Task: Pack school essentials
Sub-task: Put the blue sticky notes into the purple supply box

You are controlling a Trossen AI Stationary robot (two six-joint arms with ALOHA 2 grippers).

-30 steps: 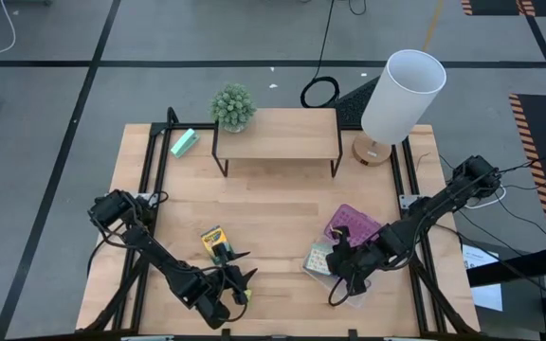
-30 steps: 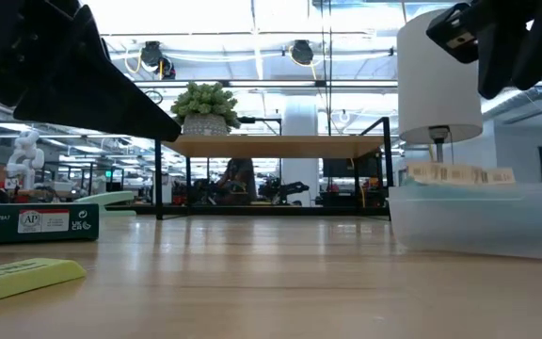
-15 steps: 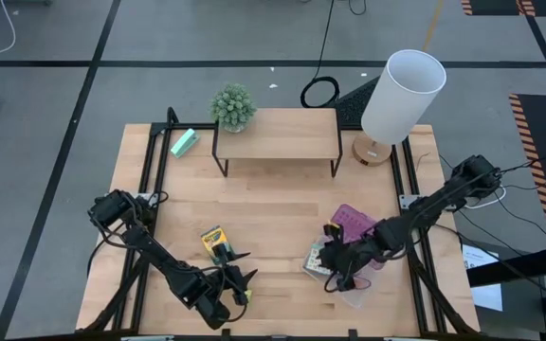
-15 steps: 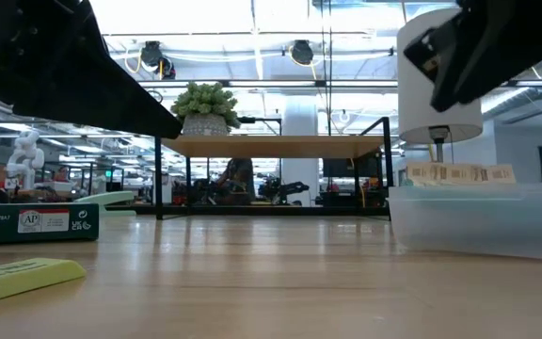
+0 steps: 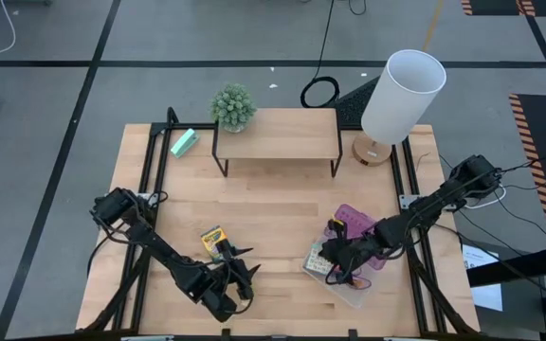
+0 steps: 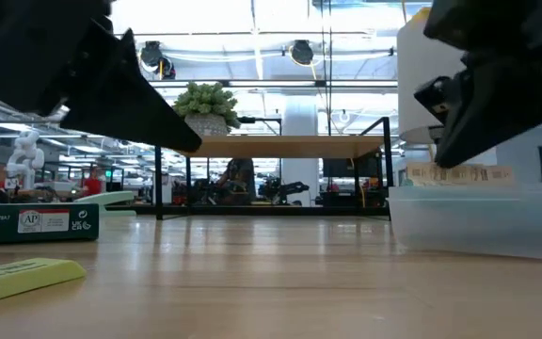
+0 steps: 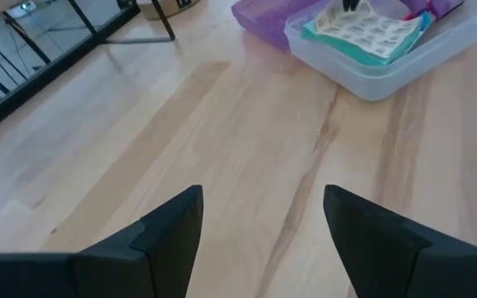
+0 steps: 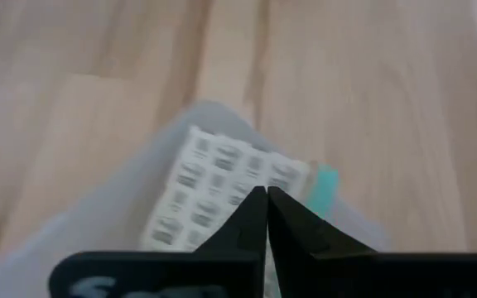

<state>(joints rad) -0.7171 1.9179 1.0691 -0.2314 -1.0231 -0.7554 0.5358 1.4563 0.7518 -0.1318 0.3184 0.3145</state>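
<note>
Right gripper (image 8: 265, 217), fingers pressed together, hovers just above the card pack (image 8: 214, 186) in the clear box (image 7: 437, 50); left gripper (image 7: 259, 228) spread apart over bare table (image 7: 222, 124)

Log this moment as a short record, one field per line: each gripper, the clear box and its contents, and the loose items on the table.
left gripper: open, empty, over bare wood near the table's front edge
right gripper: shut, over the clear box, nothing seen between the fingers
clear box: on the table at front right, open
card pack: greenish patterned, lying inside the clear box
purple lid: beside the box, on its far side
crayon box: yellow-green, flat on the table near the left gripper
mint-green block: far left corner, away from both arms
</note>
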